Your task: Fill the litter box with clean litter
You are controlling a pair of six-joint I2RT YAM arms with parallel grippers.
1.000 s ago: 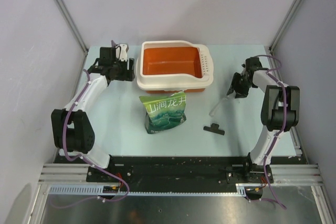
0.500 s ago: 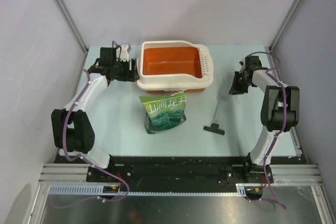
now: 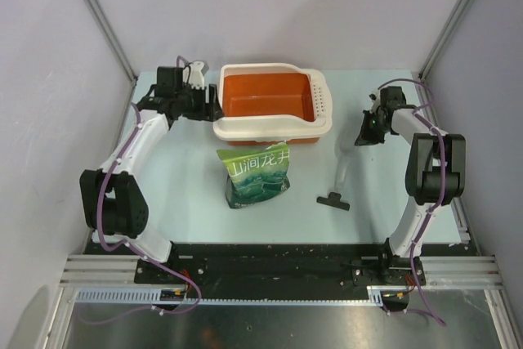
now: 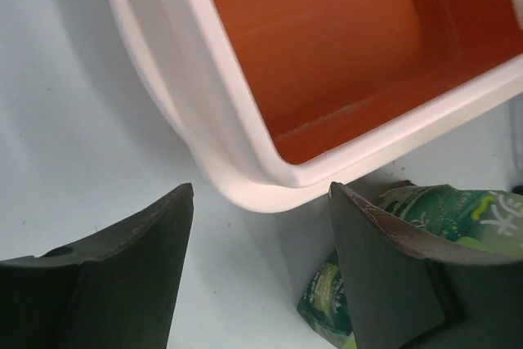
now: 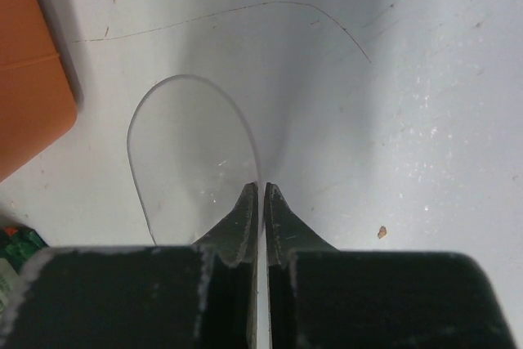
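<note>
The litter box point(image 3: 270, 130), cream-rimmed with a bare orange inside, stands at the back middle of the table. No clean litter shows in any view. My left gripper point(image 3: 210, 105) is open at the box's left near corner; in the left wrist view that corner of the rim point(image 4: 237, 161) lies just ahead of my spread jaws point(image 4: 261, 190). My right gripper point(image 3: 364, 135) is to the right of the box and shut on the thin edge of a clear scoop point(image 5: 192, 153), whose lower end is by a separate black piece on the table.
A green pouch point(image 3: 257, 173) with white characters lies in front of the box, its corner showing in the left wrist view point(image 4: 458, 210). The box's orange wall point(image 5: 29, 79) is at the left of the right wrist view. Cage posts and walls stand round the table.
My right gripper has closed on the scoop's clear edge, and the scoop has swung more upright. My left gripper has moved right, closer to the box's corner.
</note>
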